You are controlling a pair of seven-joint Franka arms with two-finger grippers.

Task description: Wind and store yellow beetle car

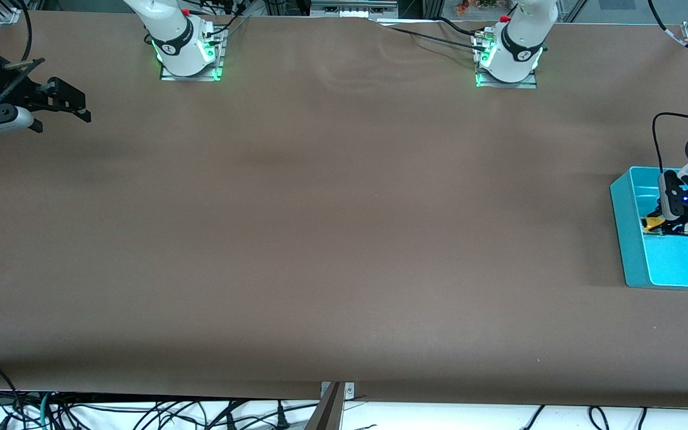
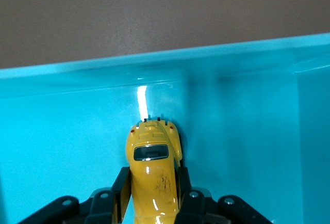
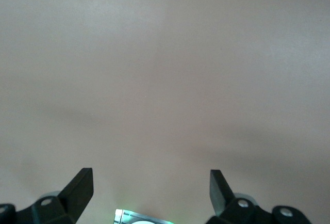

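Left hand (image 1: 666, 226) clamped on yellow beetle car (image 2: 153, 172), down inside teal bin (image 1: 627, 239) at the left arm's end of the table (image 1: 332, 239), car close to a bin wall. Right hand (image 1: 72, 101) waits wide open, holding nothing, over the right arm's table end.

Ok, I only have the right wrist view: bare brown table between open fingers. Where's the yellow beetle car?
Observer: The left gripper is shut on the yellow beetle car, down inside the teal bin at the left arm's end of the table.
Operator: Is the car on the bin floor?
Observer: Can't tell; the left wrist view shows its end close to the bin wall.
Operator: And my right arm?
Observer: The right gripper is open and waits above the right arm's end of the table.
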